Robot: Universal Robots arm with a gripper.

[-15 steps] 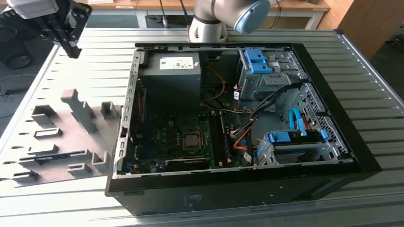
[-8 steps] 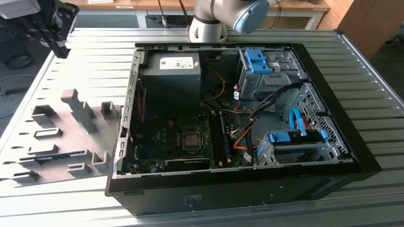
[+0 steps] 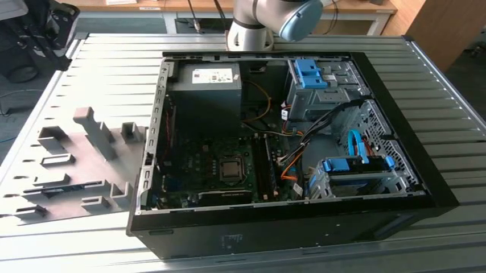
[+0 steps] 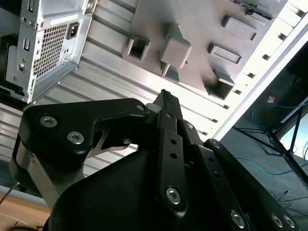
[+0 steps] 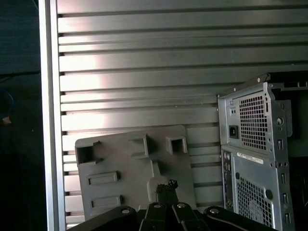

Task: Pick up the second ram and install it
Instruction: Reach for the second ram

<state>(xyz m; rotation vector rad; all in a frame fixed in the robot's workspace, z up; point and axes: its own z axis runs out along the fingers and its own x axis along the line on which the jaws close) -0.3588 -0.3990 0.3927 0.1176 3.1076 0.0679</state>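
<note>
1. The ribbed metal surface point(image 3: 106, 62) is the biggest thing here. It carries everything, and I'm looking straight down onto its ridges in the first wrist view point(image 5: 144, 48).
2. The open computer case point(image 3: 266, 239) lies on its side in the middle of the surface. Its board, grey power supply point(image 3: 205, 91) and blue drive brackets point(image 3: 311, 74) are all exposed. Both wrist views catch its perforated rear panel point(image 5: 255, 159) point(image 4: 48, 43).
3. My arm point(image 3: 262, 20) stands at the far edge of the surface, behind the case in the exterior view.
4. The grey fixture plate point(image 3: 76, 170) lies flat on the surface, just beside the case on the exterior view's left. Raised blocks and pockets stand up from it. It shows in both wrist views point(image 5: 130, 166) point(image 4: 202, 29).
5. My gripper point(image 5: 166, 186) hangs in the air above the surface, with its tip lined up over the edge of that plate. In the second wrist view point(image 4: 166, 98) the black fingers have come right together with nothing clamped between them. It touches nothing.
6. The second ram point(image 3: 62, 187) looks to be the slim dark stick lying in a long pocket of the fixture plate, on the side away from the case. It is well apart from my gripper and outside the case.
</note>
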